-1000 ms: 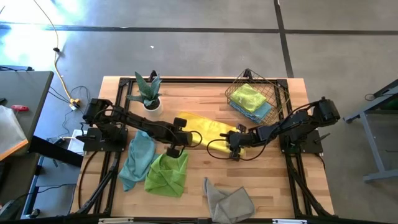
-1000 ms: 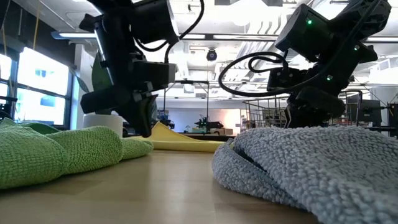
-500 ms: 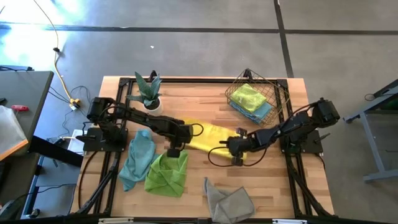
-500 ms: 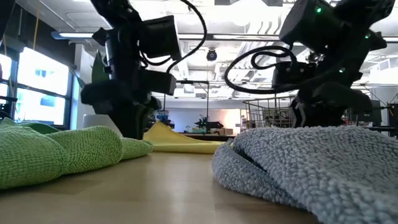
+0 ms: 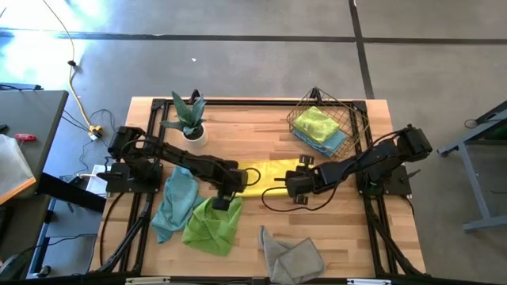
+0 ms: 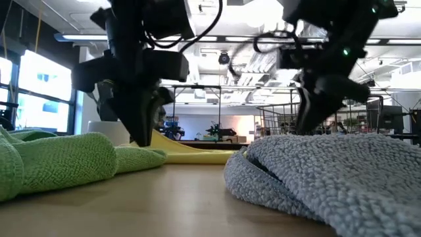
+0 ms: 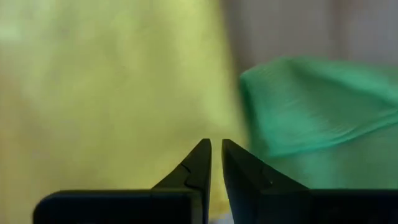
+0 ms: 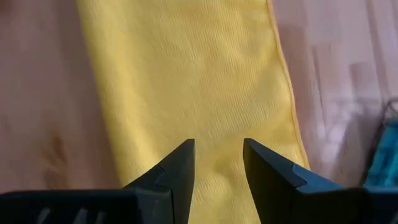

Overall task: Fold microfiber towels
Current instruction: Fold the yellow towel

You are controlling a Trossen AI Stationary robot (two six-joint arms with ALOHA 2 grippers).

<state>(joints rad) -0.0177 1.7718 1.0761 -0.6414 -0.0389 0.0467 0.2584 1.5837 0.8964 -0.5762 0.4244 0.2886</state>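
The bright yellow microfiber towel [image 5: 268, 172] lay mid-worktop [image 5: 261, 127] with its left end lifted, stretched between my pincers. My left pincer [image 7: 216, 163] stood nearly closed above its edge by the lime green towel [image 5: 211, 225]; my right pincer [image 8: 218, 163] hovered part-open over it.

Grey towel [image 6: 329, 178] fgd, yellow [image 6: 191, 153] behind

No readable text, labels, brands, numbers or signs in any view: none on the towels, none on the table, none on the arms, and none legible in the room behind.
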